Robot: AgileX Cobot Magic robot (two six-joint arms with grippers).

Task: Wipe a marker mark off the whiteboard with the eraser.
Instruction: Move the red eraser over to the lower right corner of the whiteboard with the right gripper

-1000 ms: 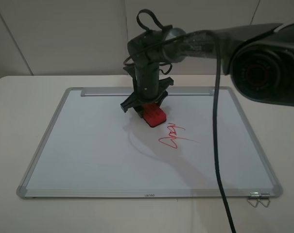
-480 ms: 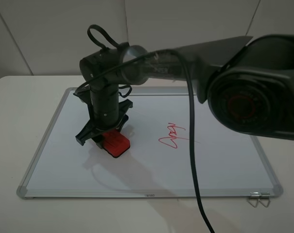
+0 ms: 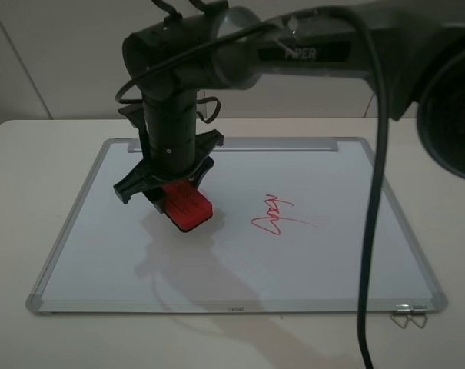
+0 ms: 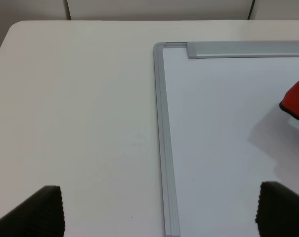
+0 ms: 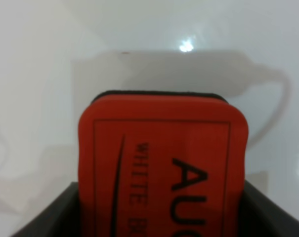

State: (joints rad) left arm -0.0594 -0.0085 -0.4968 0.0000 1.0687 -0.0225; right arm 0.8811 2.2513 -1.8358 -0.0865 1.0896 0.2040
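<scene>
Eraser (image 3: 188, 208) clamped tight between the fingers of the right gripper (image 3: 171, 196), red block poking out past the fingertips and tilted over the whiteboard (image 3: 332, 257). Right wrist view: the red top with black lettering fills the gap, a dark finger (image 5: 53, 215) pressed against each long side, a thin edge of dark felt showing at the far end. Whether that felt touches the board, I can't tell. Off to one side of those fingers, clear of the eraser, sits a red scribble with a thin tail (image 3: 274, 217). Over at the left gripper (image 4: 164, 212), fingers spread wide, nothing held; the board's silver frame runs between them, one finger over the table (image 4: 80, 98), the other over the white surface, the eraser's red corner ahead of it
</scene>
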